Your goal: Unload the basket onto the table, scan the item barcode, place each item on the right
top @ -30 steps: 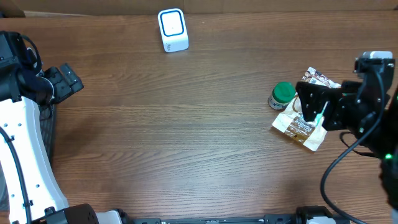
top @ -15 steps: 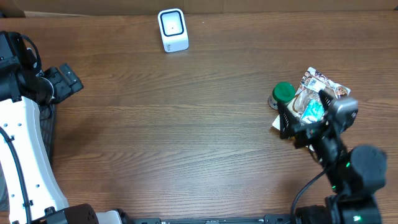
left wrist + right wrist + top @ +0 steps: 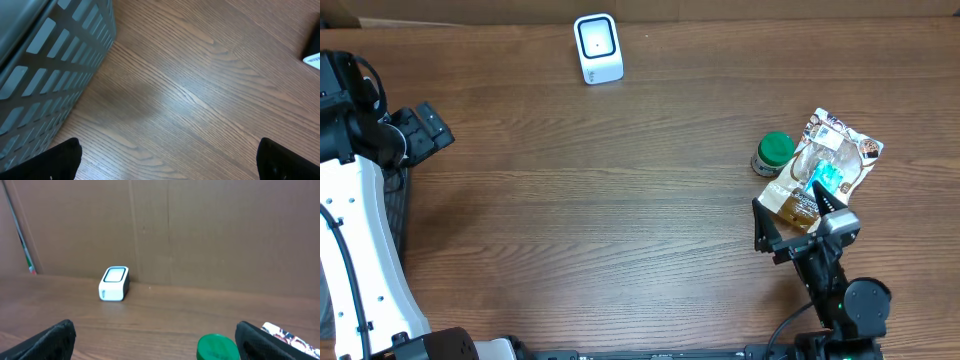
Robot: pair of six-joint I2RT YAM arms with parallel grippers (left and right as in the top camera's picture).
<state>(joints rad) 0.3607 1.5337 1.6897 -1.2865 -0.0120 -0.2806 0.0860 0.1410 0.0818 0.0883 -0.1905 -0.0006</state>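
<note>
The white barcode scanner stands at the back of the table, and the right wrist view shows the scanner in front of a cardboard wall. At the right lie a green-lidded jar and a printed snack packet, side by side. My right gripper is open just in front of them, pointing to the back, with nothing between its fingers. In its wrist view the green lid and the packet's corner sit beside the right finger. My left gripper is open far left over bare wood.
A grey slatted basket stands beside the left gripper at the table's left edge. A brown cardboard wall closes off the back behind the scanner.
The right arm has swung back toward the front edge, uncovering the packet, and its gripper now points toward the back. The left arm has not moved.
</note>
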